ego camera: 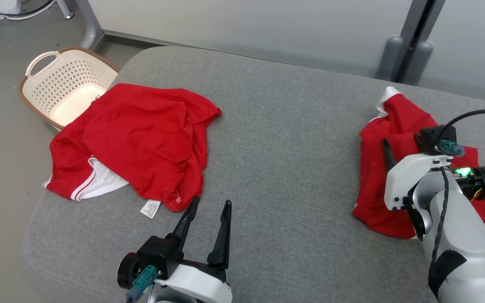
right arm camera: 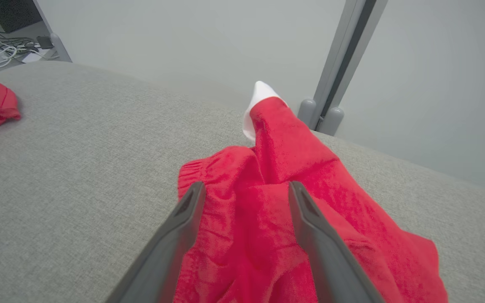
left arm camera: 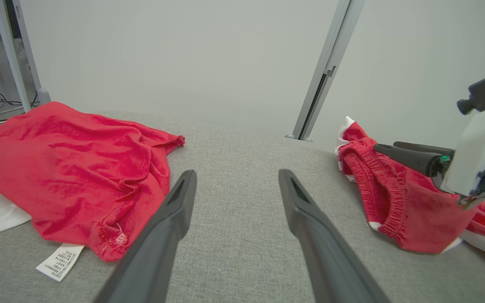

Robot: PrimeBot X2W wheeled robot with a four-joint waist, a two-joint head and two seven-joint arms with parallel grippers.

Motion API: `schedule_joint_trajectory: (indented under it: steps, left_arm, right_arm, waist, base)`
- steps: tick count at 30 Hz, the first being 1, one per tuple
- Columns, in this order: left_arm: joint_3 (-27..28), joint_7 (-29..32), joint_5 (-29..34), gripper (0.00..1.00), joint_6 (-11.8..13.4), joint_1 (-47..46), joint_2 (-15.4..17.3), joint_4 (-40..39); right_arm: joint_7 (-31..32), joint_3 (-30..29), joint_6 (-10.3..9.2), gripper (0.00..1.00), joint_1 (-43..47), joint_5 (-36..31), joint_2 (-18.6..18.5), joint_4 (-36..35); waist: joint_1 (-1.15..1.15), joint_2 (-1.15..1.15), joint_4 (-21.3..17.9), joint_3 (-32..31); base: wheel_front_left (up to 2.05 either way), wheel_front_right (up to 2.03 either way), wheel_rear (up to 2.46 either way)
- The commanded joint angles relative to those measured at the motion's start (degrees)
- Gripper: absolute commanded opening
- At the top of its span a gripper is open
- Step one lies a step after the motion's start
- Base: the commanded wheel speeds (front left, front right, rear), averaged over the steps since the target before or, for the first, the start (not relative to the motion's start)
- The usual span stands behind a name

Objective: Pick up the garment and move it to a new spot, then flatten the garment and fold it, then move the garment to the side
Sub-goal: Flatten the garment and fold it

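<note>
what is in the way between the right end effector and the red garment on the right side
Nothing visible. The right end effector is open directly over the red garment, with only its cloth showing between the fingers. No other object lies there on the grey cushion.

On the grey woven-fabric bench (ego camera: 289, 126), toward its left edge: a crumpled red garment with white trim (ego camera: 141, 139), its small white care label (ego camera: 150, 208) flat on the fabric on the side nearest the front edge. At the right edge: a second rumpled red garment with a white tip (ego camera: 373, 176), partly hidden under the right gripper (ego camera: 402, 145) and its white arm, one dark finger showing over the cloth. Near the front edge, just beside the first garment's hem: the left gripper (ego camera: 211, 201), fingers spread over bare fabric. On the floor beyond the far-left corner: a cream perforated plastic basket with a brown rim (ego camera: 40, 90).
</note>
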Motion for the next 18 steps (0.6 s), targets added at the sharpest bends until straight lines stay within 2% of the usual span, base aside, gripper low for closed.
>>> schedule_joint_trajectory:
  steps: [1,6,10,15,18]
  left_arm:
    - [0.56,-0.01,0.07,1.0,0.09,-0.51,0.23,0.2]
    - [1.61,-0.01,0.72,1.0,-0.42,-0.27,0.23,0.52]
    - [3.09,-0.01,1.2,1.0,-0.98,0.01,0.23,0.68]
    - [4.85,-0.01,1.64,1.0,-1.75,1.3,0.23,0.65]
    - [5.87,-0.01,1.85,1.0,-2.05,1.52,0.24,0.33]
  right_arm:
    - [-0.76,-0.8,-0.04,1.0,-0.73,0.14,-0.08,1.08]
    - [-2.4,-0.91,-0.04,1.0,-1.39,0.06,0.25,3.0]
    - [-6.41,0.46,-0.04,1.0,-0.1,0.19,0.2,1.74]
    - [-12.0,1.36,-0.04,1.0,5.27,3.02,-0.28,-2.4]
    - [-14.4,2.5,-0.04,1.0,11.44,4.38,-0.59,-6.87]
  waist:
    - [0.0,0.0,-0.79,-0.55]
    - [0.0,0.0,-3.15,-2.23]
    - [0.0,0.0,-6.04,-4.35]
    - [0.0,0.0,-10.15,-6.72]
    - [0.0,0.0,-12.35,-7.4]
  base:
    - [0.0,0.0,0.0]
    - [0.0,0.0,0.0]
    - [0.0,0.0,0.0]
    - [0.0,0.0,0.0]
    - [0.0,0.0,0.0]
